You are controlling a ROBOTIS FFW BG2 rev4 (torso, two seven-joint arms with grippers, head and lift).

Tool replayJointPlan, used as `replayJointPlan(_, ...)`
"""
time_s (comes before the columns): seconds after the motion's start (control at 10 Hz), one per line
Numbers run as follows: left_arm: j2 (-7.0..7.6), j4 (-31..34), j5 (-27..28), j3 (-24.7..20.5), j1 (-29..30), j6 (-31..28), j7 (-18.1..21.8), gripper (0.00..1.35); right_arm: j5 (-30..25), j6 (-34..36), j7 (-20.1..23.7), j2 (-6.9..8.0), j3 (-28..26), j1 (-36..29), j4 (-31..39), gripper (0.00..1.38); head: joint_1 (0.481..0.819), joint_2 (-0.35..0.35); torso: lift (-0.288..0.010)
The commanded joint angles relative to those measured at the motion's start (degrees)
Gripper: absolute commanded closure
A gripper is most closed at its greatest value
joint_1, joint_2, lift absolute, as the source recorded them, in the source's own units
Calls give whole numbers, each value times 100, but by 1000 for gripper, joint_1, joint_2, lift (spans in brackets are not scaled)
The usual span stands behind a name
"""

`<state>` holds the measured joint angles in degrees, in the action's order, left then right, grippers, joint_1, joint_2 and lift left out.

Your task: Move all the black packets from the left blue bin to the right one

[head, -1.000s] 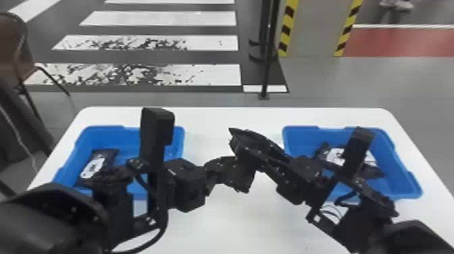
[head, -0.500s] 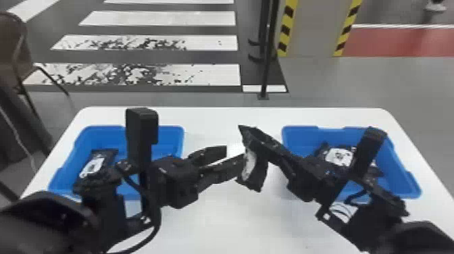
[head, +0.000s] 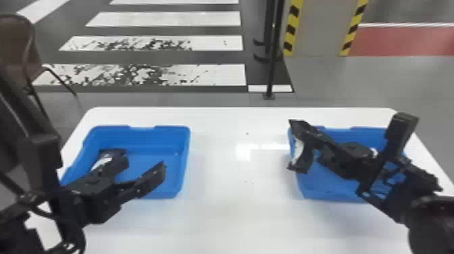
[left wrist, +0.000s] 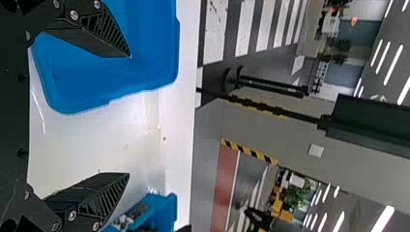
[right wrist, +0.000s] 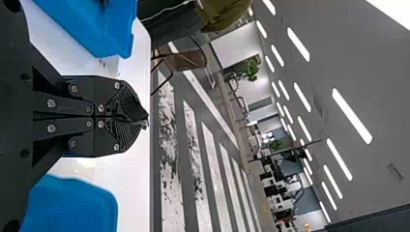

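My left arm (head: 37, 169) at eight o'clock and right arm (head: 435, 223) at four are black, with looping cables (head: 79, 236) and silver-screwed, ribbed fingers (left wrist: 107, 199).

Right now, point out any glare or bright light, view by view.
Head view: glare on the white table, between the left blue bin and the right one; left wrist view: ceiling lights glow white; right wrist view: similar lights, plus a gleam on the table.

The left bin (head: 165, 135) and right bin (head: 359, 135) look like smooth plastic. The tabletop (head: 236, 212) is smooth and glossy. The left gripper (head: 145, 161) looks matt, with ridged pads (left wrist: 107, 30) and shiny, metallic-looking screws (left wrist: 73, 15).
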<state>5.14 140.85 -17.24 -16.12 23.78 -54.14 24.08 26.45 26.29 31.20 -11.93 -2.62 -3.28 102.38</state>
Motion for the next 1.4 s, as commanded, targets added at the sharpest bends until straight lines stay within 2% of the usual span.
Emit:
replayJointPlan(0.0, -57, 111, 56, -467, 139, 0, 1, 151, -325, 15, 0, -126, -46, 385, -711, 1280, 695, 69, -140)
replayJointPlan(0.1, -101, 181, 90, -639, 195, 29, 1, 151, -679, -98, -18, -126, -218, 497, -1034, 1280, 695, 85, -140)
replayJointPlan(0.3, -189, 280, 90, -856, 293, 85, 1, 151, -691, -365, -237, -99, -423, 511, -1217, 1280, 695, 64, -140)
replayJointPlan(0.4, -198, 294, 90, -924, 336, 57, 1, 151, -599, -168, -246, -108, -446, 554, -1302, 1273, 695, 57, -140)
replayJointPlan(0.5, -215, 294, 90, -982, 364, 57, 1, 151, -451, 57, -246, -99, -458, 511, -1302, 884, 695, 53, -140)
replayJointPlan(0.6, -233, 308, 147, -1050, 364, 57, 1, 151, -531, -266, -255, -82, -458, 413, -1189, 260, 695, 61, -140)
replayJointPlan(0.7, -251, 322, 239, -1119, 350, 57, 1, 151, -554, -759, -352, -73, -469, 258, -964, -1, 695, 70, -140)
replayJointPlan(0.9, -242, 308, 502, -1302, 251, -140, -26, 150, -599, -1321, -896, -47, -469, -825, 513, 200, 695, 79, -140)
replayJointPlan(1.0, -215, 308, 639, -1393, 181, -309, -17, 151, -759, -1532, -923, 41, -469, -1331, 1005, 245, 695, 96, -140)
replayJointPlan(1.2, -128, 27, 982, -1530, -185, -548, -35, 148, -908, -1560, -949, 314, -469, -2273, 1736, 257, 695, 176, -140)
replayJointPlan(1.3, -48, -311, 1073, -1507, -494, -661, -35, 148, -805, -1490, -949, 349, -446, -2639, 2003, 259, 695, 199, -140)
